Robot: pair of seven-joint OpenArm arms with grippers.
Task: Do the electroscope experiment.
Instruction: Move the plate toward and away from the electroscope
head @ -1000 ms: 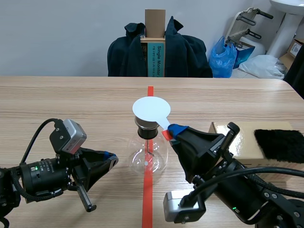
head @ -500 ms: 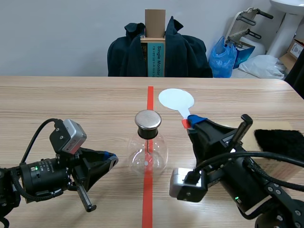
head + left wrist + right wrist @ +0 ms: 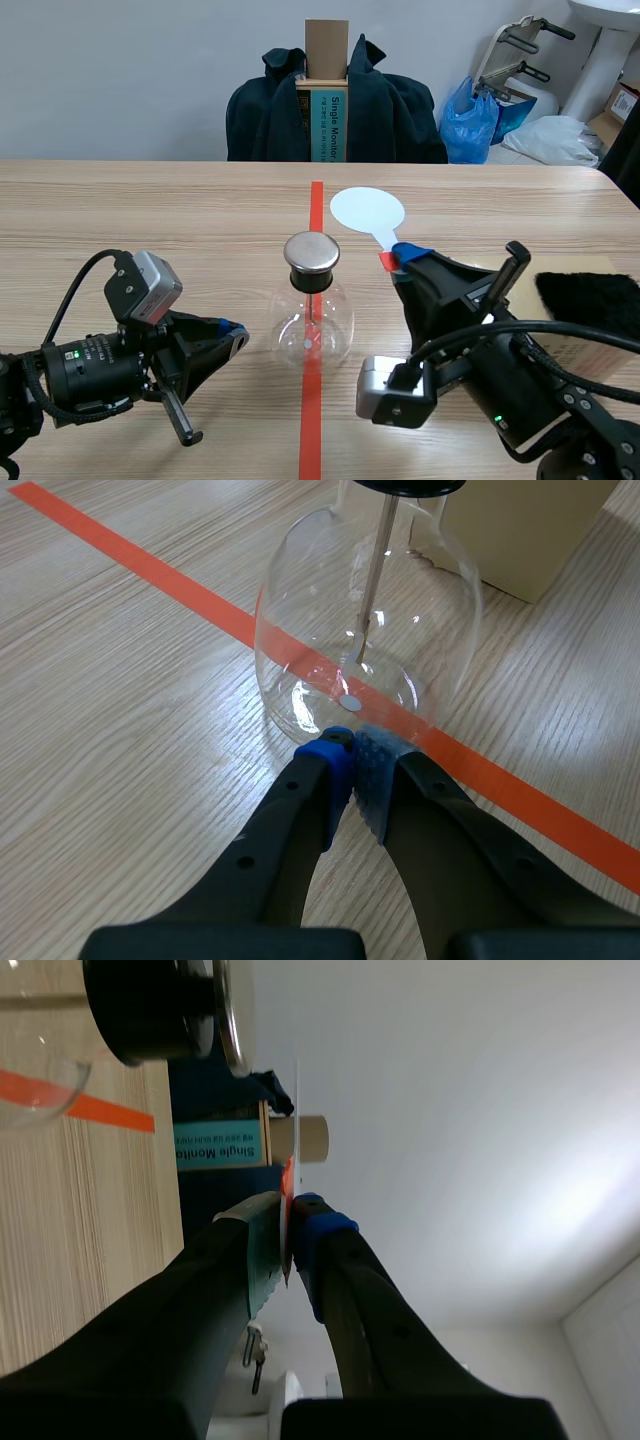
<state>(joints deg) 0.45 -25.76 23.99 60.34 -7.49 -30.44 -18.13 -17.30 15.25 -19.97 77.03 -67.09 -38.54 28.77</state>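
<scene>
- Currently, the right pincer [image 3: 398, 258] clamps the white paddle [image 3: 367, 211] by its handle, with the disc raised beside the cap of the electroscope [image 3: 312, 325] and apart from it, presumably to present charge.
- Meanwhile, the left pincer [image 3: 232, 330] rests with fingers together, empty, near the electroscope on the tabletop [image 3: 150, 220].

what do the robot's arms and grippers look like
The left arm and right arm are black, with looping black cables and small green lights. Each carries a silver camera box at the wrist. The left gripper and right gripper have two thick tapering black fingers tipped with dotted pads, blue or grey-green.
</scene>
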